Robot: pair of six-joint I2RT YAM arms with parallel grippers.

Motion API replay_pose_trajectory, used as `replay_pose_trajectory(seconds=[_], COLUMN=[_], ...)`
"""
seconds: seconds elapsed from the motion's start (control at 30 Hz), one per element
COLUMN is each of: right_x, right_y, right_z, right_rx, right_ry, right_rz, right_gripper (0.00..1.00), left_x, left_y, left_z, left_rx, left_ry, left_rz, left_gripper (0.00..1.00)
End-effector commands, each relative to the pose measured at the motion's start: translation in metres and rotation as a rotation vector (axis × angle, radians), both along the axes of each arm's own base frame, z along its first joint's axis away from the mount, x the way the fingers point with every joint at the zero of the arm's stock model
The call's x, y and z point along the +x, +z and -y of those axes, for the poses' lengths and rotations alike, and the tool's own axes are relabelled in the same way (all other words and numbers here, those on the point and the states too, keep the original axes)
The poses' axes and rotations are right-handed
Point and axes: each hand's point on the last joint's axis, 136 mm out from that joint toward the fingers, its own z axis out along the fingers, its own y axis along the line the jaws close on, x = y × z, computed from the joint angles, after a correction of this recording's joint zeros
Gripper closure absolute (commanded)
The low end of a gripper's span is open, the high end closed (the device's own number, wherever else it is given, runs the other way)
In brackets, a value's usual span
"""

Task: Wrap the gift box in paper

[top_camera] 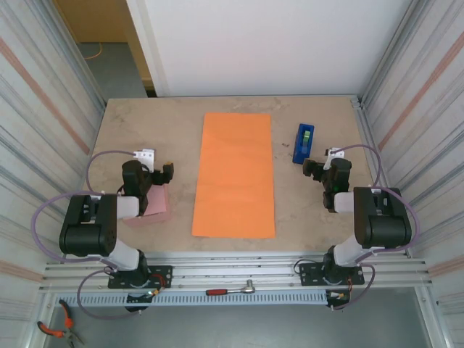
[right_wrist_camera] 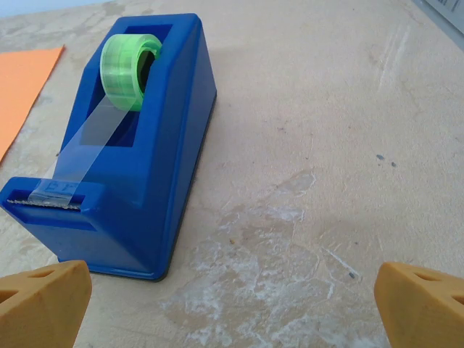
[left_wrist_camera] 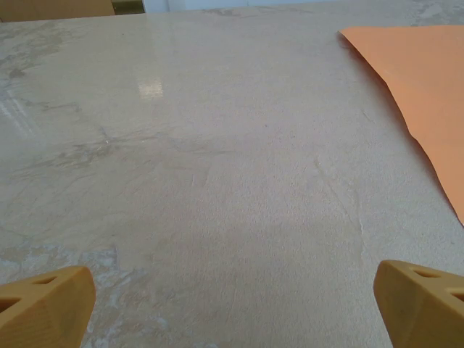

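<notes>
at the left of the table, the gift box is sitting near the front edge. the left arm is reaching across it, so its left part is being covered and its full outline is hard to make out. the left jaws are hovering just past the box's far side, over bare table. in the left wrist view the orange fingertips are standing wide apart at the bottom corners, gripping nothing. my guess is that the arm is waiting in a ready pose beside the box it will have to move.

in the middle, the paper is lying flat with its long side running near to far, apart from the box. it is probably being kept spread out so the box can be set on it. the wrist views are cutting it off, leaving just a corner.

to the right of the paper's far end, the blue tape dispenser is standing apart from the sheet. its cutter end is pointing toward the right arm, likely so that arm can reach the tape strip. the right jaws are also standing fully open and empty, fingertips wide apart, with the dispenser ahead and left of the gap, not between them. from above, both sets of jaws are looking dark and foreshortened.
</notes>
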Motion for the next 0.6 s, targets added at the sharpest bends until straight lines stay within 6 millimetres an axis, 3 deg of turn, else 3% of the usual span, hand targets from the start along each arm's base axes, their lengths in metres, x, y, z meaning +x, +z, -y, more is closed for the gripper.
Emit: replay_pose_trajectory(seconds=[0.0, 0.57], right_x=[0.0038, 0.0033], right_y=[0.0078, 0.0079], right_z=[0.0015, 0.0020], right_rx=[-0.022, -0.020], right_ry=[0.012, 0.012], right_rz=[0.020, 0.022], right_gripper=[0.02, 0.02], left_x=[0.0045, 0.0043], left_y=[0.0046, 0.0043], left_z=[-0.0023, -0.0036], left_rx=[-0.002, -0.001], left_ry=[0.014, 0.024], left_rz=[0.009, 0.010], left_gripper=[0.01, 0.01])
